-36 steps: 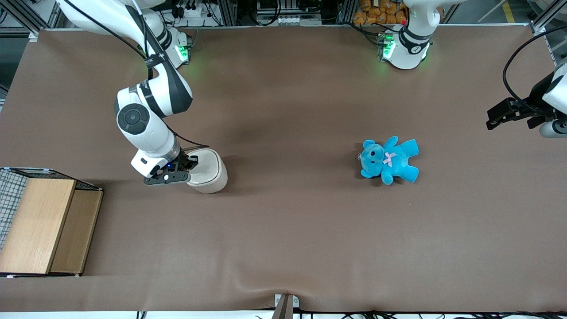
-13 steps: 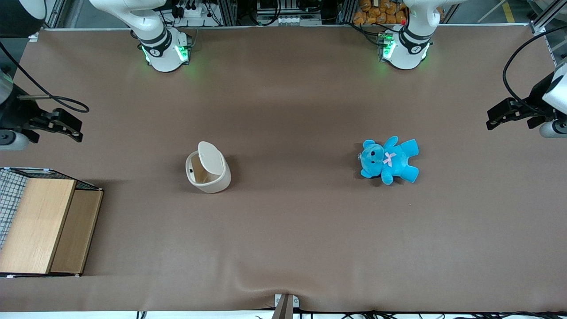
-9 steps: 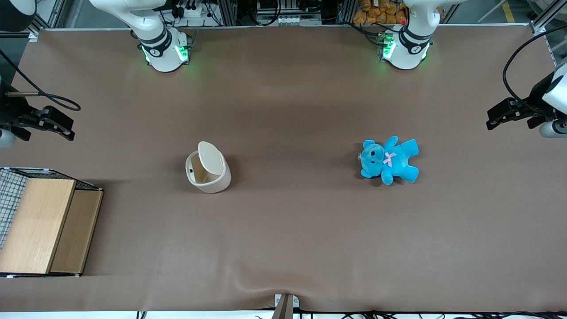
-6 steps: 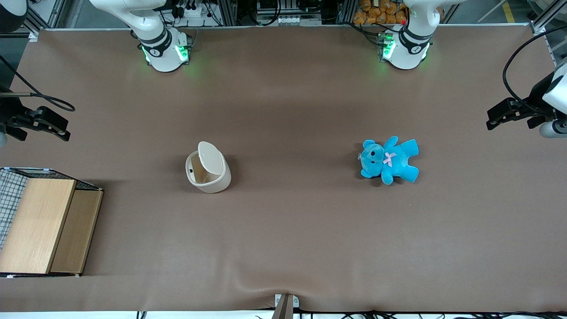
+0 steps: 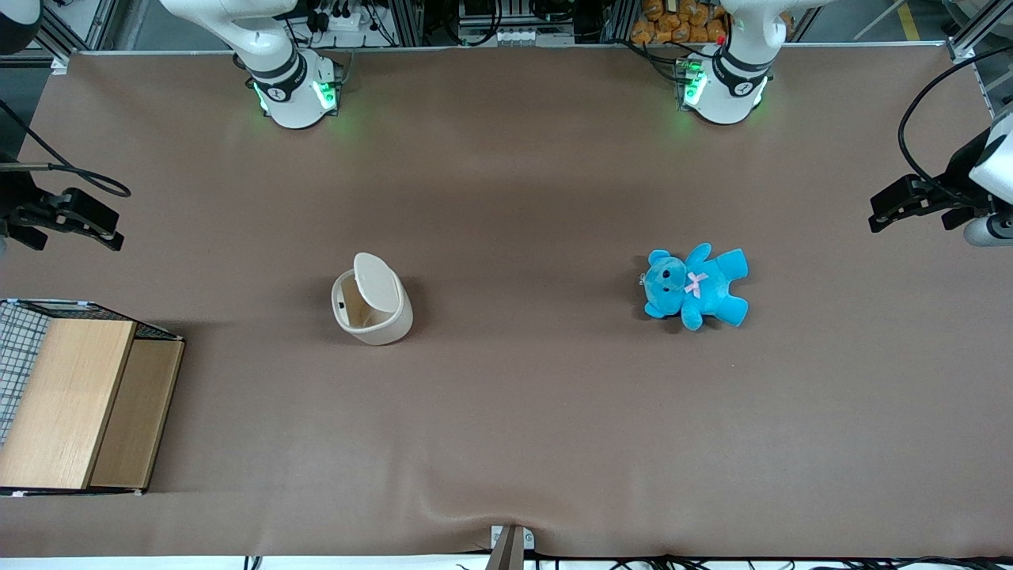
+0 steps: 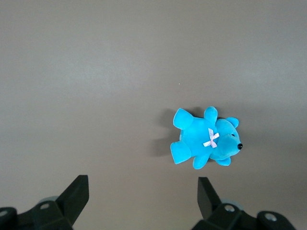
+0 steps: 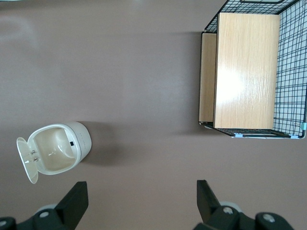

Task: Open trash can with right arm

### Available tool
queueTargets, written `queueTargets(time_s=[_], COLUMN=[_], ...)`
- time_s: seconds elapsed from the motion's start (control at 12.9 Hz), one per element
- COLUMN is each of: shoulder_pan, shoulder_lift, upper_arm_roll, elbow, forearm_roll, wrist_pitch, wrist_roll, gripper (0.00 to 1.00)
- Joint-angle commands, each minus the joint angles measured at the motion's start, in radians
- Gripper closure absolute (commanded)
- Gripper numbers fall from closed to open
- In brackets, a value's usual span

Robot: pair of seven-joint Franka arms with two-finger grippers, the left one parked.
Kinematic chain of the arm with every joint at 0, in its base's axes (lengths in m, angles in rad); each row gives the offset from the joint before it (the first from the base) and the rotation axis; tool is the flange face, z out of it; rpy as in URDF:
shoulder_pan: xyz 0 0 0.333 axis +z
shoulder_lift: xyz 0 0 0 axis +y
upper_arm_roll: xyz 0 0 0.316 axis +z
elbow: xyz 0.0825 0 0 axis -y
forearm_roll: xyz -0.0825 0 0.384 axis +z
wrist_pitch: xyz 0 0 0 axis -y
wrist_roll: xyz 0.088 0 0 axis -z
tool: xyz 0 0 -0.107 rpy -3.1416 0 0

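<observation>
With its lid up, the trash can (image 5: 370, 305) sits well apart from the gripper (image 5: 67, 218), which hangs spread and empty.

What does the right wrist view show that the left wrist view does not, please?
Only the right wrist view shows the trash can, its lid flipped up and the tan inside exposed, and the wooden box in its wire frame. The right arm's claw hangs open, high above bare table, touching nothing. Only the left wrist view shows the blue teddy bear, lying flat with a pink bow. Both share the brown table cover and a pair of black fingertips at the frame edge.
</observation>
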Motion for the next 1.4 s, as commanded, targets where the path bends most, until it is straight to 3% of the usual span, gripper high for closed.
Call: queueTargets(time_s=[0.0,1.32], shoulder_pan=[-0.021,-0.02], shoulder_lift=[-0.022,-0.064], upper_arm_roll=[0.009,0.012], elbow=[0.002,-0.048], forearm_roll=[0.016,0.045], wrist_pitch=[-0.012,-0.028], wrist_roll=[-0.019,-0.059], gripper=[0.0,0.0])
